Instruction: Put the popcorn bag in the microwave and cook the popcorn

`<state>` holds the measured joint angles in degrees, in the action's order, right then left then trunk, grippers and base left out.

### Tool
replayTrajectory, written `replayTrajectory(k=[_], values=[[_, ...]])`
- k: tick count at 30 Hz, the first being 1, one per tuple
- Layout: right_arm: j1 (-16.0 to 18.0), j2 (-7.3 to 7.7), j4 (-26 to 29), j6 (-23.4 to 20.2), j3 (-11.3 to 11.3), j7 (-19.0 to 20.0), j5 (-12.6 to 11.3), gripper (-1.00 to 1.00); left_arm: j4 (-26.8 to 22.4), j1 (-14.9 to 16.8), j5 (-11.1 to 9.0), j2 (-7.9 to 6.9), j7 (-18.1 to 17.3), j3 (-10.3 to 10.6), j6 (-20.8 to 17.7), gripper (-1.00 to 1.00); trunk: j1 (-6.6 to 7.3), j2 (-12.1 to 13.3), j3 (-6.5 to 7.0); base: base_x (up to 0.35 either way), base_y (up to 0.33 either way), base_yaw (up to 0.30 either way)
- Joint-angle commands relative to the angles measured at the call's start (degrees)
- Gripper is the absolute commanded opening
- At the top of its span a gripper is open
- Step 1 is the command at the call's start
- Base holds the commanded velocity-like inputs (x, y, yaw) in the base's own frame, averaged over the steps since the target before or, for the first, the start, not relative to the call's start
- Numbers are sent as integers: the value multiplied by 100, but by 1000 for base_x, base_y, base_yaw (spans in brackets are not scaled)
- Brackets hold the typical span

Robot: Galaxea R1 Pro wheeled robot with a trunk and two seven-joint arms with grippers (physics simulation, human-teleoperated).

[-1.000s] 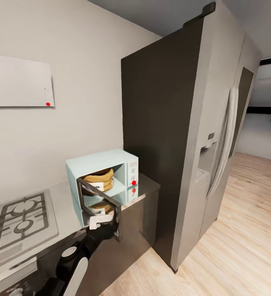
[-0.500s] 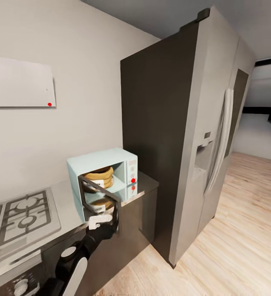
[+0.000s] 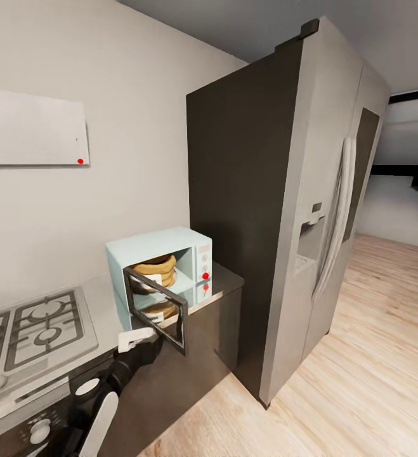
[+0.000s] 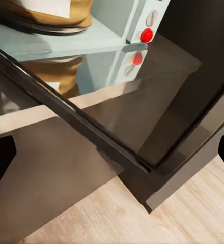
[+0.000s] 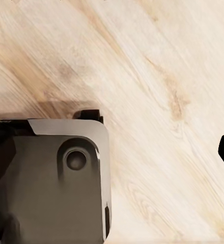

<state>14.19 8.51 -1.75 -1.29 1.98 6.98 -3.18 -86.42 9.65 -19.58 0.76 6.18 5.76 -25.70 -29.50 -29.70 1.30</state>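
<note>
Low in the head view, the left gripper (image 3: 134,341) is reaching at the microwave's black-framed glass door (image 3: 158,309), which is hanging ajar; whether its fingers are clenched cannot be told. Behind the door, the tan cloth popcorn bag (image 3: 153,270) is sitting inside the boxy mint microwave (image 3: 160,263) on the glossy grey countertop (image 3: 224,281). The steel hob (image 3: 31,330) is lying at lower left. A tall matte refrigerator (image 3: 285,222) is standing right of centre over pale wood floor (image 3: 373,381)
</note>
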Motion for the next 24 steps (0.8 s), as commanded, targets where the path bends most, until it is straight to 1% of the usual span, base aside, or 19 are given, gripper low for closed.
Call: replayTrajectory(k=[1, 4, 20, 24], values=[[5, 2, -9, -6, 21, 22, -34, 100, -6, 2, -63, 1, 48, 4, -22, 100, -2, -4, -2, 0, 0, 0], [5, 2, -9, -3, 15, 19, -34, 100, -6, 2, -62, 0, 36, 24, -25, 100, -2, -4, -2, 146, 0, 0], [5, -11, -9, 16, 19, 19, -66, 100, -6, 2, -55, 33, 23, 98, -31, 100, -2, -4, -1, 296, 0, 0], [5, -15, -9, 1, 15, 14, -69, 100, -6, 2, -61, 37, 16, 100, -31, 100, -2, -4, 15, 109, 0, -93]])
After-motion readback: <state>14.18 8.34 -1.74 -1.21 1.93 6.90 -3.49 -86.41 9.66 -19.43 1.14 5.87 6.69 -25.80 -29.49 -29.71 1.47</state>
